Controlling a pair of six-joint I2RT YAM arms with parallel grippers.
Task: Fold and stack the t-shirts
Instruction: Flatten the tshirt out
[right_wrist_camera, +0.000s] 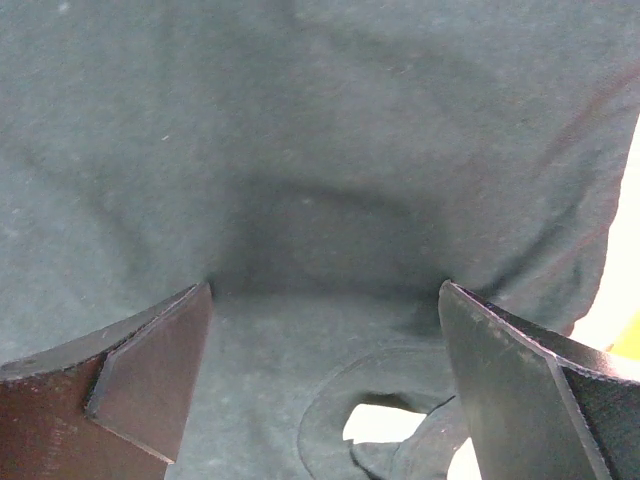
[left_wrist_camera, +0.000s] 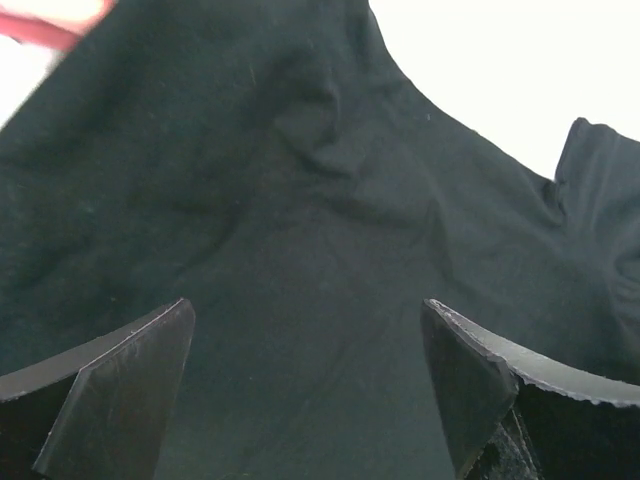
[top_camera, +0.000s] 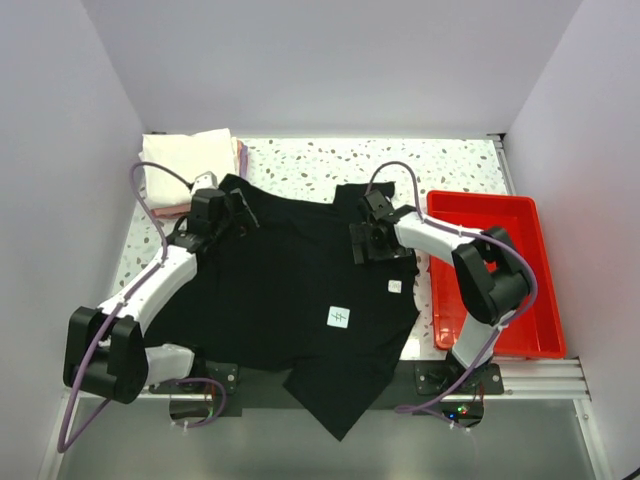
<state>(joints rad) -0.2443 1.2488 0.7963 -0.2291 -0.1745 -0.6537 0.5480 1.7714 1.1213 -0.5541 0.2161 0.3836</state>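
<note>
Over the black t-shirt [top_camera: 290, 290], left gripper [left_wrist_camera: 310, 385] and right gripper [right_wrist_camera: 322, 375], each wide apart and empty.

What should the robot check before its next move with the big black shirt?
1. The left jaws are open: ok, wide apart over the black shirt.
2. The right jaws are open: ok, wide apart over the same cloth.
3. Shirt lies flat: not ok, it is wrinkled by the left jaws, and one corner hangs over the near edge of the table.
4. Jaws touching the cloth: cannot tell.
5. Folded stack out of the way: ok, it sits in the far left corner.
</note>
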